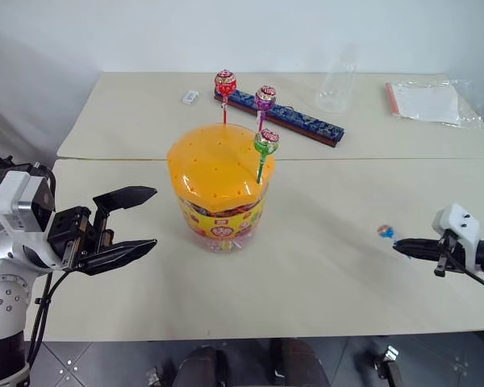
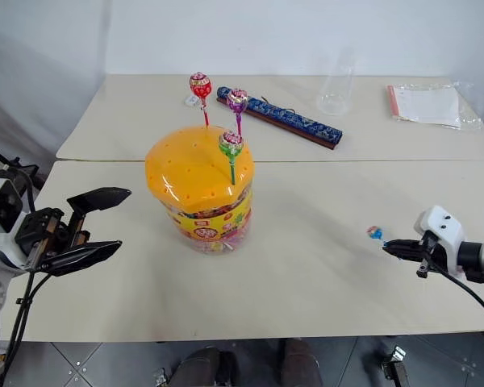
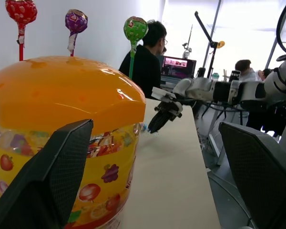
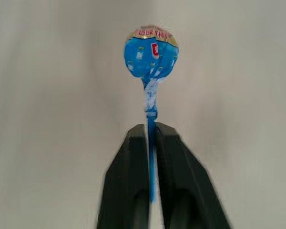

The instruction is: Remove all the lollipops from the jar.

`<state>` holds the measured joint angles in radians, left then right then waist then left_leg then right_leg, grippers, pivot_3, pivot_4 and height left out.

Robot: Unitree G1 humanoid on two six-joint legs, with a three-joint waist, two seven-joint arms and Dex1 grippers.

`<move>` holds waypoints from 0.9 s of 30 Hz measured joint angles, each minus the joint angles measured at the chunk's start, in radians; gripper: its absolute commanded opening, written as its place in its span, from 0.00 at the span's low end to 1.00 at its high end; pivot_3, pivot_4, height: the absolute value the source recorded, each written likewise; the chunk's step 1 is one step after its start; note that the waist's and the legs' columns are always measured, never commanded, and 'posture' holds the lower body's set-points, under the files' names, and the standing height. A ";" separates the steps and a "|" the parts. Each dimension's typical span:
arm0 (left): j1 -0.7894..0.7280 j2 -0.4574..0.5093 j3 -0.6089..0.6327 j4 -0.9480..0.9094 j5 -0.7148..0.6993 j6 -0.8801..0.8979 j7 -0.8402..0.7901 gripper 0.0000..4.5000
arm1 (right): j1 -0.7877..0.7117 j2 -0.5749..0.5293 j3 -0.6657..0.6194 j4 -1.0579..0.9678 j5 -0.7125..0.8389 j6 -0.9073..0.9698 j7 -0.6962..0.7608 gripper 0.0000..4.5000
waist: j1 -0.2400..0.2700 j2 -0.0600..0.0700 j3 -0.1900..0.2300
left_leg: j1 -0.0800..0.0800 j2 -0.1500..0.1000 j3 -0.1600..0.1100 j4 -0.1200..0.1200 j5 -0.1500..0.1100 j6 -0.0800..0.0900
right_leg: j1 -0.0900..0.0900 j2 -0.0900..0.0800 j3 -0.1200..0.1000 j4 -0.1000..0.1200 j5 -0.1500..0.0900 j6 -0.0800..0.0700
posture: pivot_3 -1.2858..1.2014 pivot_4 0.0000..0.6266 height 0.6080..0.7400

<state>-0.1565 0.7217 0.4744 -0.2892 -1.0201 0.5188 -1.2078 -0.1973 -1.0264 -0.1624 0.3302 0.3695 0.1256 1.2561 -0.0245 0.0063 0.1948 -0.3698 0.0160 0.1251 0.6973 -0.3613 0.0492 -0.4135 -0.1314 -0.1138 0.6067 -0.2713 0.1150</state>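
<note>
The jar (image 1: 218, 205), clear with a yellow-red label and an orange domed lid, stands mid-table. Three lollipops stick up from the lid: red (image 1: 225, 81), purple (image 1: 265, 97) and green (image 1: 266, 141). My left gripper (image 1: 149, 218) is open just left of the jar, fingers pointing at it and apart from it. At the right, low over the table, my right gripper (image 1: 398, 246) has the stick of the blue lollipop (image 4: 151, 52) between its nearly closed fingers. The blue head (image 1: 385, 232) rests at the tabletop.
At the back of the table lie a clear plastic bottle (image 1: 336, 81), a long blue patterned bar (image 1: 282, 117), a plastic bag with paper (image 1: 427, 102) and a small white item (image 1: 190, 97). A seam (image 1: 387, 159) crosses the table behind the jar. People sit in the left wrist view's background.
</note>
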 measured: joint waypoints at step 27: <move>0.018 -0.060 0.091 0.080 -0.186 0.080 0.111 1.00 | -0.538 0.514 0.184 -0.580 0.441 0.427 -0.275 0.33 | 0.016 -0.001 0.000 | -0.002 0.000 -0.004 0.001 -0.002 -0.001 | -0.001 0.000 -0.007 0.004 0.000 0.000 | 0.52 0.24 1.00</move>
<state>-0.1380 0.6620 0.5653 -0.2095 -1.2063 0.5983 -1.0973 -0.7351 -0.5126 0.0212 -0.2497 0.8104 0.5525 0.9813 -0.0083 0.0055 0.1945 -0.3715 0.0160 0.1208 0.6982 -0.3629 0.0481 -0.4150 -0.1310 -0.1208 0.6106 -0.2709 0.1154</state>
